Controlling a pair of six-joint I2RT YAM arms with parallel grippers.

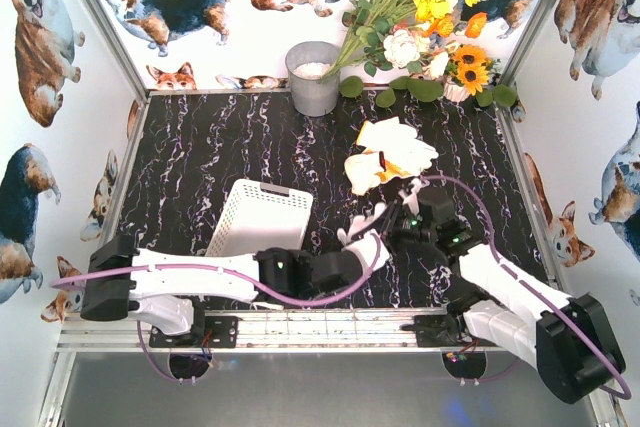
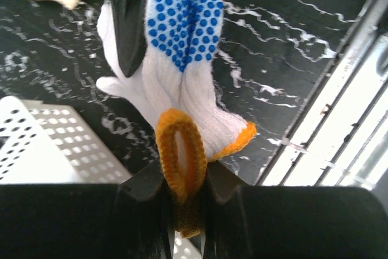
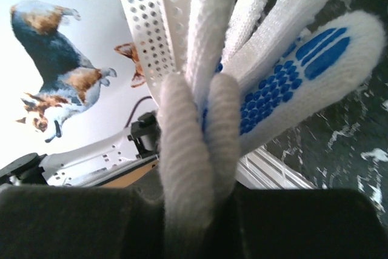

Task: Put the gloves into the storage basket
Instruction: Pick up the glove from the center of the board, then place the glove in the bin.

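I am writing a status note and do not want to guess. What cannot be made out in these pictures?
- Top view: the pile of gloves overlaps itself, so their number is unclear.
- Top view: the held glove is mostly hidden by the left gripper and right gripper.
- The storage basket: its inside is unclear from above. The wrist views show only pieces of wall, cut by edges.
- Top view: the grey bucket contents are too small to tell.

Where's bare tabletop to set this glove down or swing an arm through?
Widest bare tabletop: back left, between grey bucket, storage basket and left wall. Narrower strip right of the glove pile. Crowded: front centre, where left gripper and right gripper clamp a glove.
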